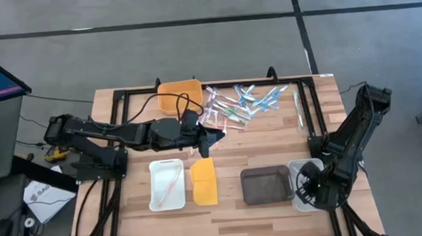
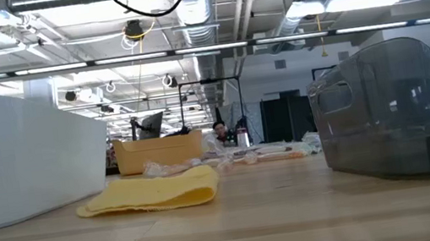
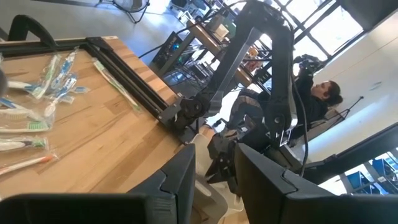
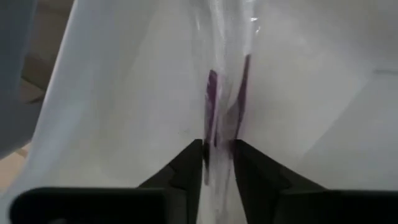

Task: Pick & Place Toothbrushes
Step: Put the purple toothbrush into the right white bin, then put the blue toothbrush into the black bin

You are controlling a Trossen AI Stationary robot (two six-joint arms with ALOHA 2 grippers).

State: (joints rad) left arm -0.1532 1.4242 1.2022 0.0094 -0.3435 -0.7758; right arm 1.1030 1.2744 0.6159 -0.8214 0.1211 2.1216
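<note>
Right gripper sits down in the clear bin at 4 o'clock, fingers pinching a wrapped purple toothbrush — left gripper hovers mid-table, fingers parted, empty.

Matt wood table — glossy-wrapped toothbrushes

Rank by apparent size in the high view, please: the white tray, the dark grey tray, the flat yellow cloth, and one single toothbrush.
1. White tray and dark grey tray: they look about equal, so I do not rank them.
2. Flat yellow cloth: clearly smaller than both.
3. One toothbrush: smallest, a thin stick.
</note>
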